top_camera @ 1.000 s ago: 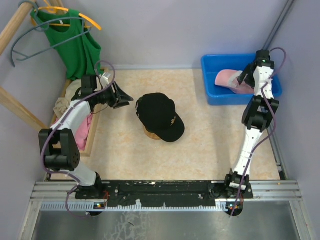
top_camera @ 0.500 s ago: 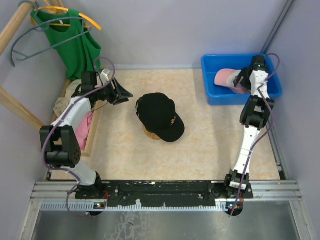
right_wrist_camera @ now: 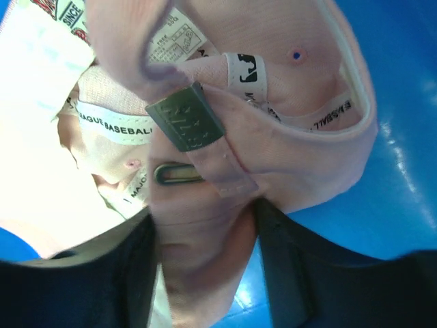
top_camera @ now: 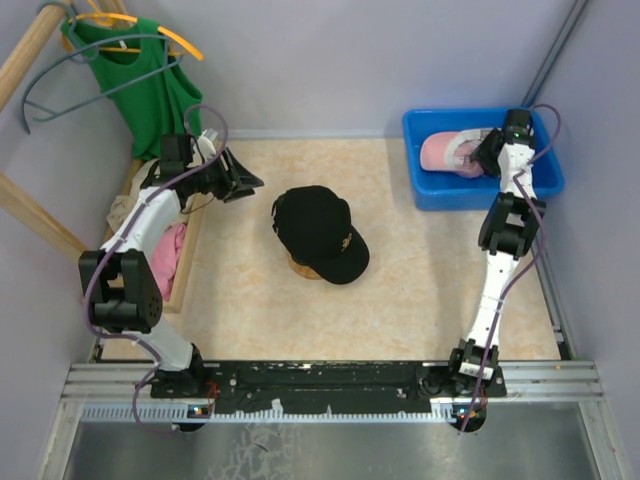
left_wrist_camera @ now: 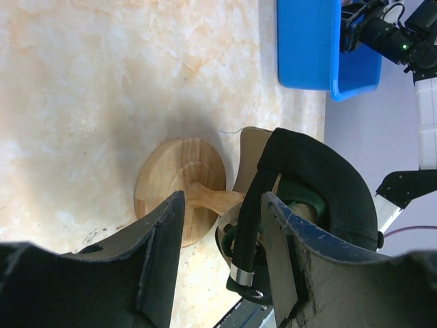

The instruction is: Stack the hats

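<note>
Nearest me, the black fabric baseball cap (top_camera: 318,230) with its gold emblem (top_camera: 346,241) sits on the round pale wooden stand (left_wrist_camera: 179,188) in the middle of the beige marbled tabletop (top_camera: 420,290). From my left wrist view a tan edge and a dark green one show under it. I can't read the emblem.

My left arm folds at the table's left edge, and its forearm runs away from me. The left gripper (top_camera: 252,181) points right at the black cap from near it, not touching. Its fingers (left_wrist_camera: 153,260) stand spread with nothing between them.

My right arm stretches almost straight up the right side, wrist bent into the blue plastic bin (top_camera: 450,192) at the far right. There the right gripper (right_wrist_camera: 205,225) pinches the rear strap of the pink fabric cap (top_camera: 443,152), which lies inside up in the bin. Its white inner tape reads "LEAGUE BASEBALL", a corner label reads "SINCE", and a grey metal buckle (right_wrist_camera: 186,126) sits on the strap.

A second ago the right fingers were wide above the bin's right end. They have since moved left onto the cap and closed. The cap now lies nearer the bin's far wall. The left gripper has drawn back a little from the black cap, which has not moved.

A green sleeveless top (top_camera: 150,95) hangs at the far left.
</note>
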`<state>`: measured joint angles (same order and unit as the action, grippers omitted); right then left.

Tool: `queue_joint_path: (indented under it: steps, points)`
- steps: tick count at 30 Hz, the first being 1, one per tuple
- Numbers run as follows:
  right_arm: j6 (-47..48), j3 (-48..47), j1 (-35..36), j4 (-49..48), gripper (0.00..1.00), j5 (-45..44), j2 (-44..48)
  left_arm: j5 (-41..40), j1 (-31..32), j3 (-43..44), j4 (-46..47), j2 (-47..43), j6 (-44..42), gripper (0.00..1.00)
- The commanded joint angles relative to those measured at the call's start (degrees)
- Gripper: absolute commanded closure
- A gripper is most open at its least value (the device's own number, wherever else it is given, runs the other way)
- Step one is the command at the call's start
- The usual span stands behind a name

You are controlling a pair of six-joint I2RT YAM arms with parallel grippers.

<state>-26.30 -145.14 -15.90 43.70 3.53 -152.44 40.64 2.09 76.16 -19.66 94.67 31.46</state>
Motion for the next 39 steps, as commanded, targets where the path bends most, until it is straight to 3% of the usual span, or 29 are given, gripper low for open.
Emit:
queue_joint_path:
  steps: [1,5,6,11,18,25,32,39]
  points:
    - [-1.6,2.8,0.9,-0.5,0.58,4.3,-2.5,-2.1,-0.5,2.3,-1.6,-0.6,-1.0,0.46]
    - [-1.0,3.5,0.9,-0.5,0.96,5.1,0.3,-3.0,-0.5,4.0,-2.2,-1.2,-0.8,0.47]
    - [-0.8,3.8,0.9,-0.5,1.0,5.4,1.7,-3.2,-0.6,4.6,-2.3,-1.5,-0.9,0.47]
    - [0.1,9.4,0.9,-2.9,1.0,7.9,10.6,-2.7,-0.4,9.6,-2.3,-3.2,-1.5,0.48]
    - [-1.0,13.0,0.9,-5.4,1.0,12.3,24.5,-4.1,4.6,24.1,-4.1,-4.0,-6.1,0.44]
    - [-6.3,16.6,1.1,-5.5,1.0,17.2,36.7,-9.4,13.8,32.9,-6.2,-3.8,-14.5,0.41]
    - [-12.1,27.9,4.1,-8.5,1.0,20.2,51.2,-11.1,24.1,36.3,-5.7,-1.6,-19.8,0.32]
    - [-15.3,32.1,9.0,-5.3,1.0,21.6,59.6,-21.8,37.1,46.3,-9.7,6.4,-26.9,0.28]
